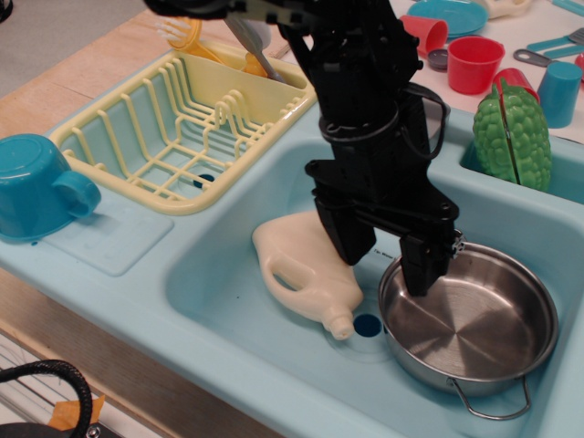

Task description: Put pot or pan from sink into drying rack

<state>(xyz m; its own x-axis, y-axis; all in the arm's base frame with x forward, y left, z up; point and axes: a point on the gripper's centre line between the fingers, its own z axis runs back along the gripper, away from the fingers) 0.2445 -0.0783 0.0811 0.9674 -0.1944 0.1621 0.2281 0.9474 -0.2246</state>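
The shiny steel pan [474, 324] sits at the right of the light blue sink [228, 265], one wire loop handle toward the front. My black gripper [388, 260] is open and low in the sink. Its right finger [422, 269] reaches inside the pan at the left rim; its left finger [347, 235] is outside, over the cream jug [306, 274]. The jaws straddle the pan's left rim without closing on it. The pale yellow drying rack [173, 137] stands at the back left with utensils in its compartment.
A teal cup [36, 187] sits on the sink's left ledge. A green toy vegetable [513, 137], red cups [474, 62], a blue cup [558, 91] and a teal plate [447, 14] stand behind the sink. The drain hole [368, 325] shows between jug and pan.
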